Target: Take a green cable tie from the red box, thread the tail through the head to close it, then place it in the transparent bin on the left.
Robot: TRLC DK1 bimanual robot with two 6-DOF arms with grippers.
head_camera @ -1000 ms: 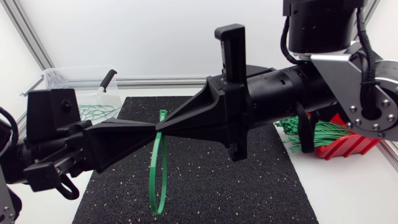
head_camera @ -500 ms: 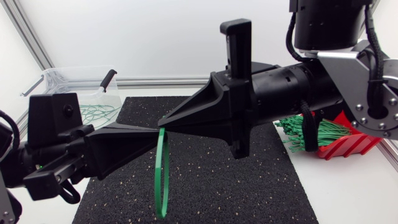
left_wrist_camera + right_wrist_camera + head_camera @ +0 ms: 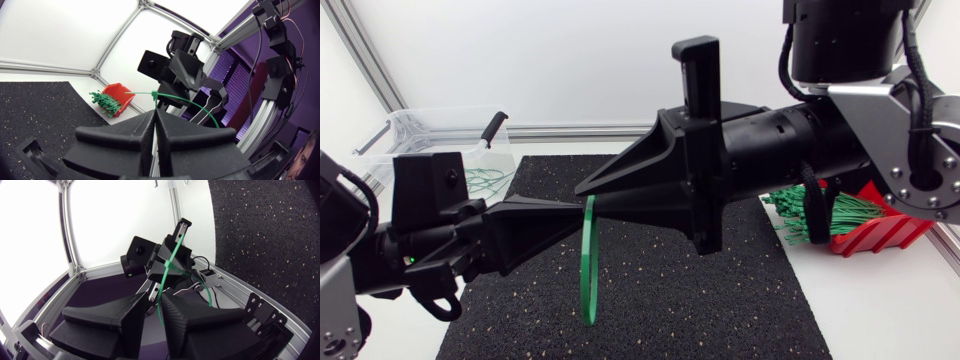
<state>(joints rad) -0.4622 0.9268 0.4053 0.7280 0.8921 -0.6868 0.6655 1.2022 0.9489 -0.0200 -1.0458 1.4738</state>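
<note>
Head view: your left gripper and right gripper meet tip to tip above the black mat, off the tabletop.
Cable tie: the green cable tie hangs from that meeting point as a narrow loop seen nearly edge-on. Its lower end is above the mat, touching nothing I can see.
Left jaws: pressed together in the left wrist view, with the head of the tie right at their tips. I read them as clamped on it.
Right jaws: slightly parted around the strap, which runs up between them in the right wrist view.
Red box: at your right, well apart from the grippers, with spare ties spilling over its rim.
Transparent bin: at the far left corner, with green ties already inside.
Step in hand: releasing the tie from the right jaws. A thin end juts past the head in the left wrist view, so the tail looks to be through. How far it has been pulled I cannot tell.
Next move: confirm that the loop is locked, then draw the right jaws clear while the left ones hold. Carry the loop left over the bin's rim before letting go.
Watch: the loop may twist or snag on the right fingers as they part.
</note>
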